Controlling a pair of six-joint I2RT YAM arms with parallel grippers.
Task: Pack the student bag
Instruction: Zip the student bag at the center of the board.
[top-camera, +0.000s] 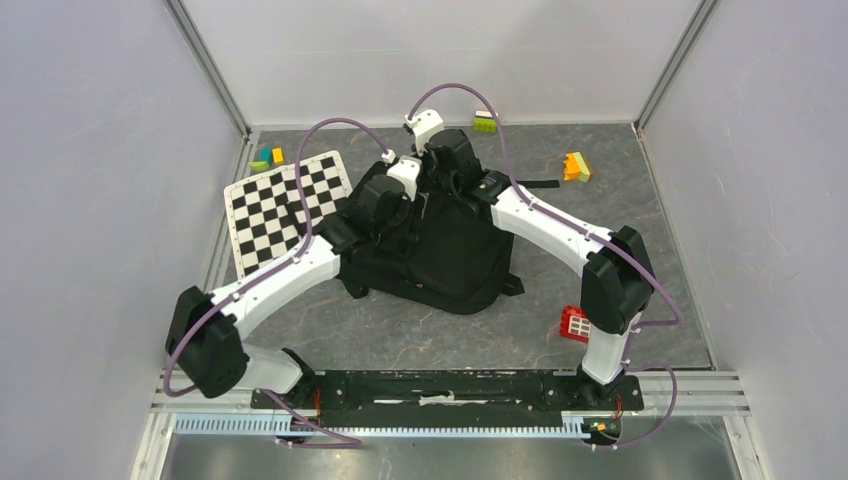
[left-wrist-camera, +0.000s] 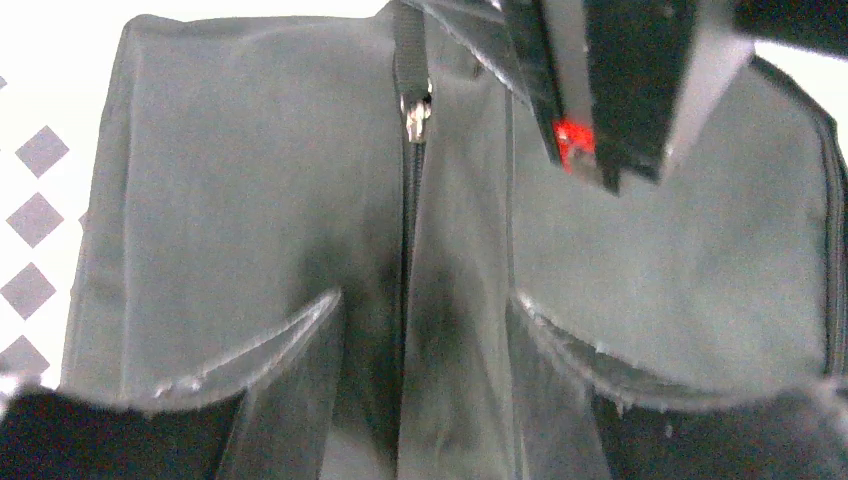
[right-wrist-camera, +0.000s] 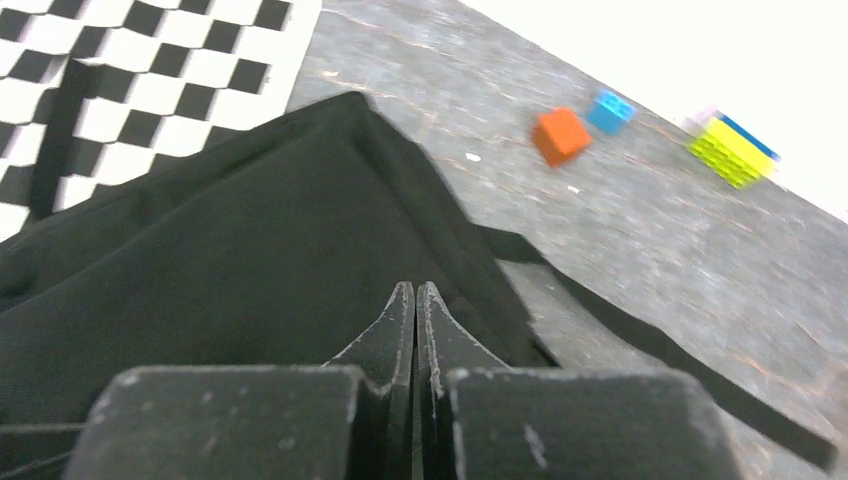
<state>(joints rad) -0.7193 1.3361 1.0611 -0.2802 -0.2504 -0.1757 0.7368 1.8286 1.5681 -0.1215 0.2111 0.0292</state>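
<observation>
While poised above the bag (top-camera: 450, 255), straddles its zip (left-wrist-camera: 408, 210) lengthwise with left fingers (left-wrist-camera: 285, 390) spread wide, empty; right fingers (right-wrist-camera: 385, 330) pressed shut, nothing visibly held, just beyond.

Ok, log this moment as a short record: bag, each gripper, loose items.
bag: black student bag lying mid-table, left edge at the checkerboard mat
left gripper: open, above the bag, near its zip pull
right gripper: shut, over the bag's fabric; nothing seen between its fingers
loose items: red brick right of the bag; orange block and yellow-green brick at the far side
</observation>
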